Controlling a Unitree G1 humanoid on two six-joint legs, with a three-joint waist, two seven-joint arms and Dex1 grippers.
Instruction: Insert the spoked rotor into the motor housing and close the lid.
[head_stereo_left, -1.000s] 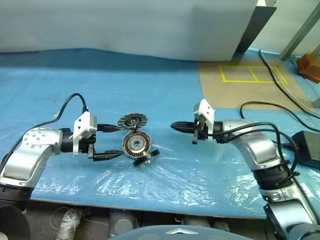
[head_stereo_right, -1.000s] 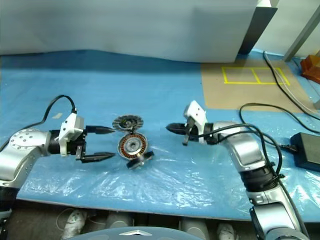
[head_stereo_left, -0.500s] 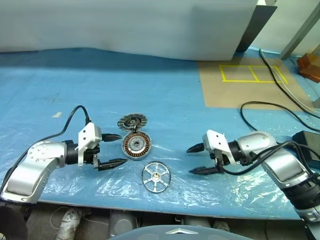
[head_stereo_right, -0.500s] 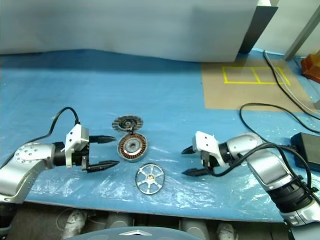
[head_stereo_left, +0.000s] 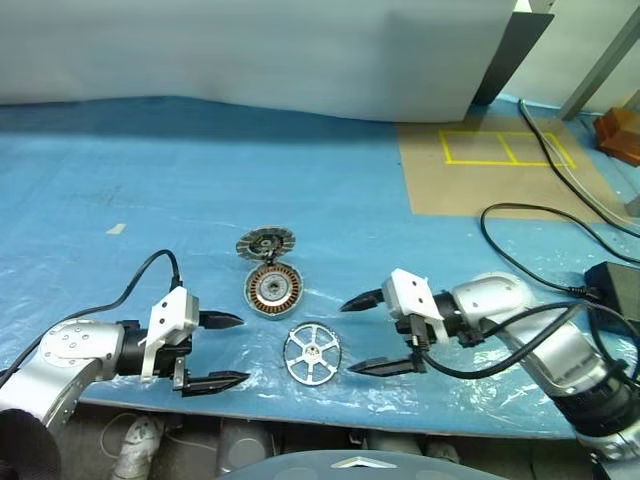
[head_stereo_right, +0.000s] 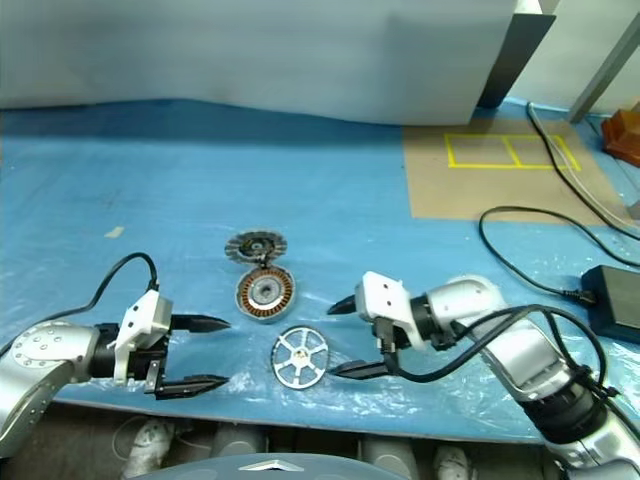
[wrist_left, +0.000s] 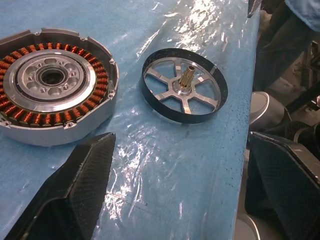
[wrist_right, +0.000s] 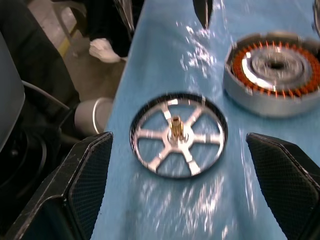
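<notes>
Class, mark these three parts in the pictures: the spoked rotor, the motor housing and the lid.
spoked rotor (head_stereo_left: 312, 353), left eye view, on its hub.
motor housing (head_stereo_left: 272, 289), left eye view, on its dark centre.
lid (head_stereo_left: 265, 243), left eye view, on its raised centre.

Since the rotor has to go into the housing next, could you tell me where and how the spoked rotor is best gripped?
Probably by the shaft at its hub, from above: the spoked rotor lies flat on the plastic sheet, brass shaft pointing up. The open right pincer sits beside it, nearer than the open left pincer, and the motor housing is just behind.

Spoked rotor (head_stereo_left: 312, 353) lies flat between two spread hands.
</notes>
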